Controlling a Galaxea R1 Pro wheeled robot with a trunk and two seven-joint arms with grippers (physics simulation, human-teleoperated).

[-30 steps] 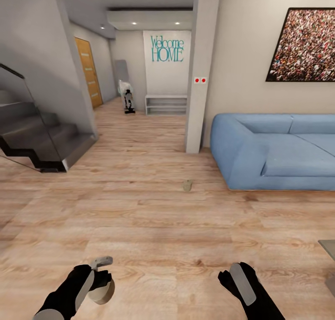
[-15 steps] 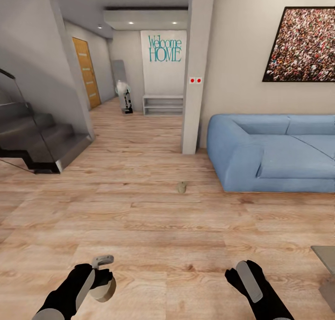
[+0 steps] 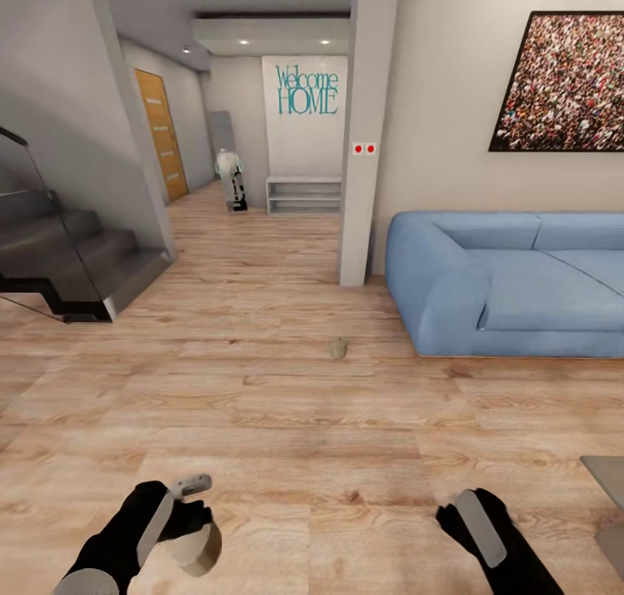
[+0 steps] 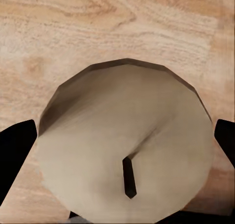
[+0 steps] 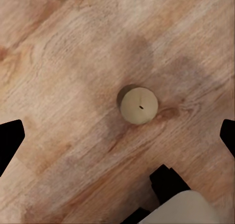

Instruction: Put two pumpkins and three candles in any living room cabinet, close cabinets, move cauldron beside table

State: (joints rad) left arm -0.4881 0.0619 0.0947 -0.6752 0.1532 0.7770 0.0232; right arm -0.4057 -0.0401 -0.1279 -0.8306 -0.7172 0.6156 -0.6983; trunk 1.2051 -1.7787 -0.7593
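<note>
My left gripper hangs low over the wooden floor, shut on a beige candle. In the left wrist view that candle, with its short dark wick, sits between the two black fingertips. A second candle stands on the floor ahead, near the sofa's corner. My right gripper is open with nothing in it. In the right wrist view a candle stands upright on the floor below the open gripper. I cannot tell whether it is the one ahead.
A blue sofa lines the right wall just right of a grey pillar. Dark stairs rise at the left. A hallway with an orange door and a low white shelf runs ahead. A grey table corner shows at the right edge.
The camera shifted a little since a second ago. My left gripper, still holding the candle, has sunk slightly, and my right gripper has moved right and down.
</note>
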